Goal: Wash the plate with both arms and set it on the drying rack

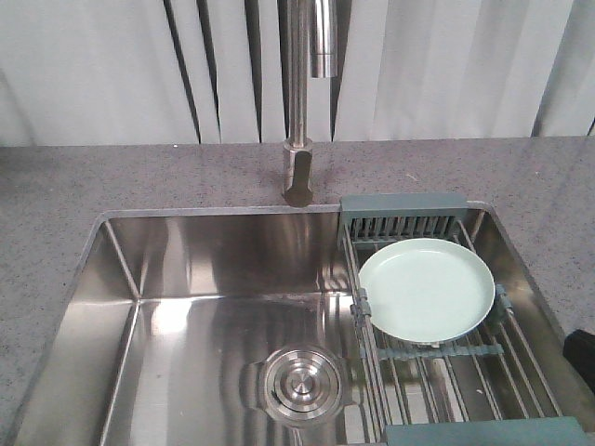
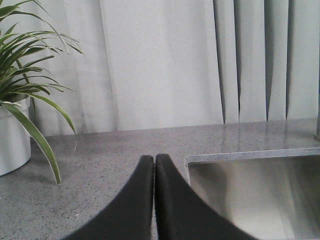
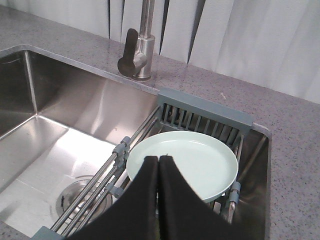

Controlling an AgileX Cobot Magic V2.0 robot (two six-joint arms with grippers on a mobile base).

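Resting flat on the drying rack [image 1: 437, 358], the plate [image 1: 426, 289] sits at about three o'clock in the front view, over the right side of the sink [image 1: 186, 269], with the drain [image 1: 299, 382] at roughly six o'clock and the tap [image 1: 299, 139] at twelve. Going left to right: the left gripper [image 2: 154, 159] hangs over the counter [image 2: 100, 160] near the sink's left corner, its two black tips pressed together and holding nothing, with a potted plant [image 2: 15, 100] at nine o'clock of its view. The right gripper [image 3: 158, 161] hovers beside the sink's right rim, to the right of the plate, tips likewise pressed together and empty. Whether the washing is finished or not yet begun cannot be told from this alone; no water runs from the tap. If washing is ahead, the next move calls for the right tips to part and take the low rim. The plate looks pale mint green, round, shallow, plain and matte, apparently clean and dry.
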